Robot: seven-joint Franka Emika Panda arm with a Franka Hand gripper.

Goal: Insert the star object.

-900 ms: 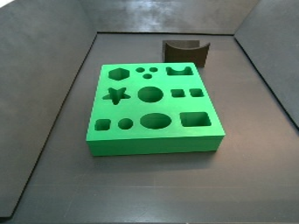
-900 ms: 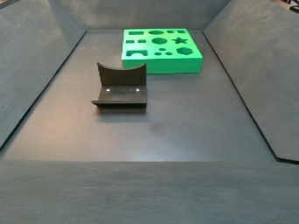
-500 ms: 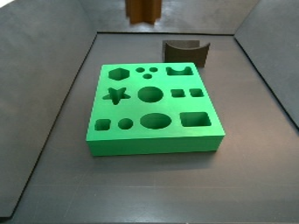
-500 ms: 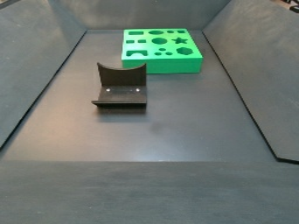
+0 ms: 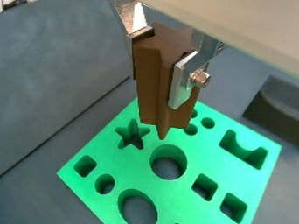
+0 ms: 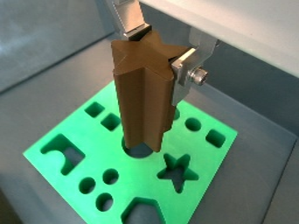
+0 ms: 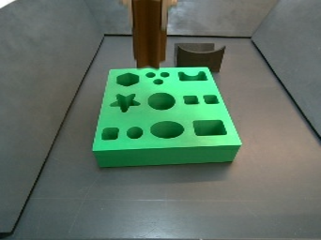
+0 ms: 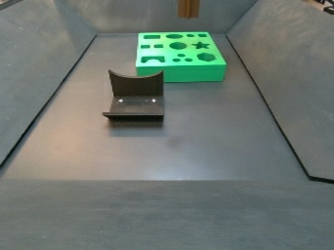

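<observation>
My gripper [image 5: 162, 57] is shut on the star object [image 5: 162, 83], a long brown peg with star-profile ridges, held upright; both wrist views show it [image 6: 142, 92]. It hangs above the green block [image 5: 267, 179], apart from it. In a side view the peg [image 7: 148, 33] reaches down from the top edge over the block's far edge [image 7: 163, 155]. The star-shaped hole [image 7: 123, 102] lies on the block's left side, nearer than the peg's lower end. In a side view only the peg's tip [image 8: 188, 8] shows, above the block [image 8: 196, 74].
A dark grey curved block [image 7: 198, 56] stands just behind the green block's far right corner; it also shows in a side view [image 8: 135, 95]. Grey walls enclose the dark floor. The green block has several other holes: round, square, oval and hexagonal.
The peg has come down into a side view: absent at first, then only its tip at the top edge, now hanging low over the green block's far edge.
</observation>
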